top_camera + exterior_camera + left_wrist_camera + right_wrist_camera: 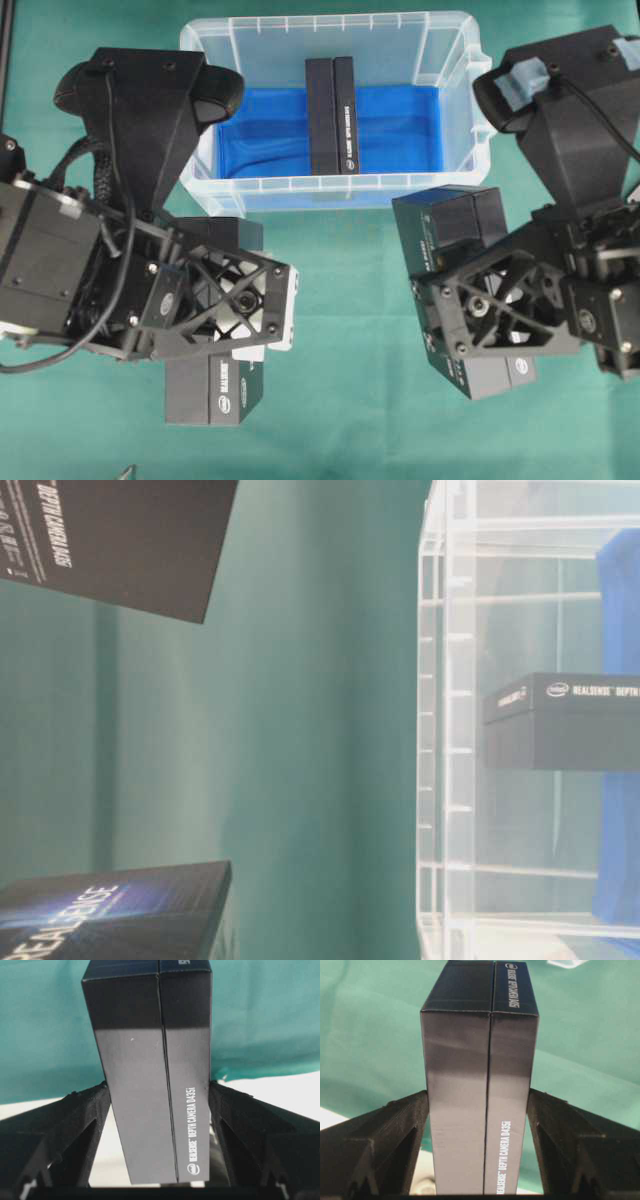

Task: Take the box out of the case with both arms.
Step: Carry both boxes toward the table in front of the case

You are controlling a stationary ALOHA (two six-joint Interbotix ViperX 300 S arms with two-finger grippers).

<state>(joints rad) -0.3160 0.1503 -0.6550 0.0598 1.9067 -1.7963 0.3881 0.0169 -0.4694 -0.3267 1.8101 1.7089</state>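
Each gripper is clamped on its own box: left gripper (159, 1110) and right gripper (481, 1120), both outside the case (440, 175), where a third box (331, 115) waits inside.

One box (331, 115) in case (330, 195), two outside

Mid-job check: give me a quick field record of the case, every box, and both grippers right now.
case: clear plastic tub with blue lining, on green cloth
box in case: black RealSense box, on edge, at the middle of the tub
left gripper: shut on a black box, outside the case
right gripper: shut on another black box, outside the case
boxes in view: three
boxes left in case: one
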